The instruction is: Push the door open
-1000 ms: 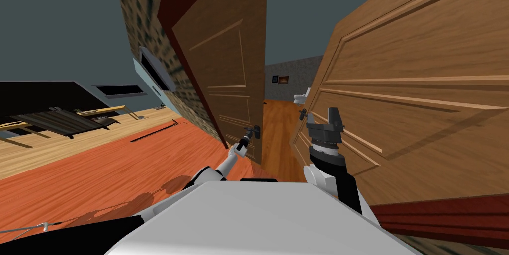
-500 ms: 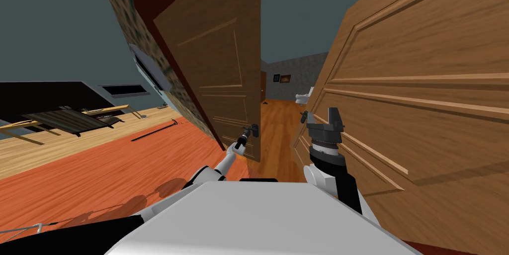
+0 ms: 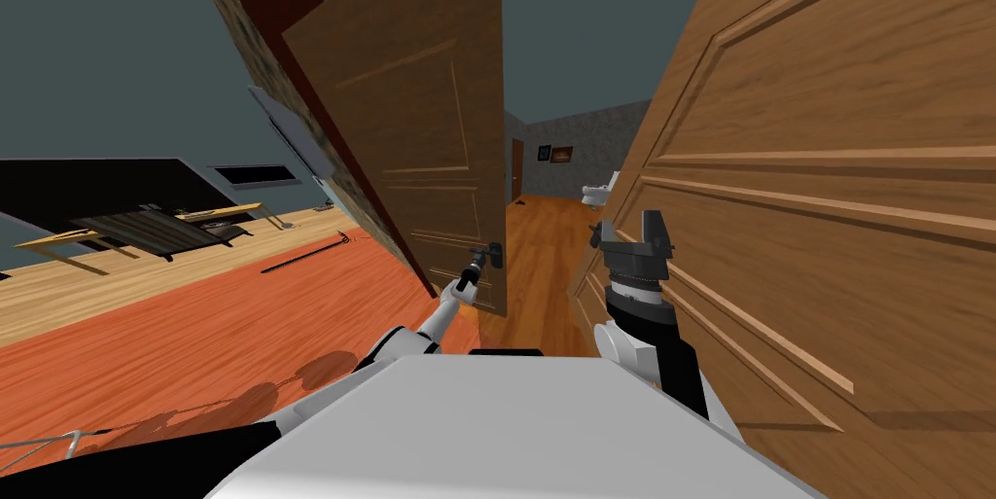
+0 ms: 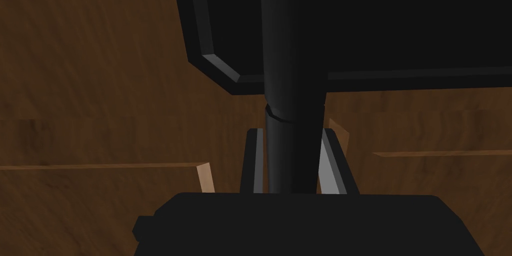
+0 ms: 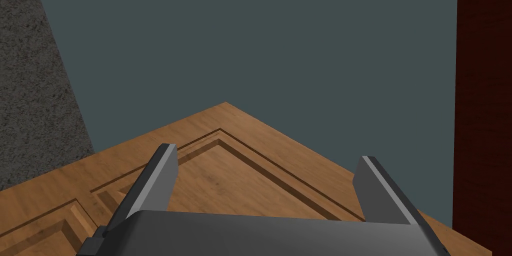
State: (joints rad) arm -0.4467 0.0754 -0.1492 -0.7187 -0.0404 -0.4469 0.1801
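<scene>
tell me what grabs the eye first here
Two tall brown doors stand out in the head view, the left door ajar and the right door looming close, with a strip of wooden floor between them. The left end effector is shut on the left door's black handle, while the right end effector stands open beside the right door.

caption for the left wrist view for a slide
The left gripper shut on the black door handle, brown wooden door behind.
</scene>
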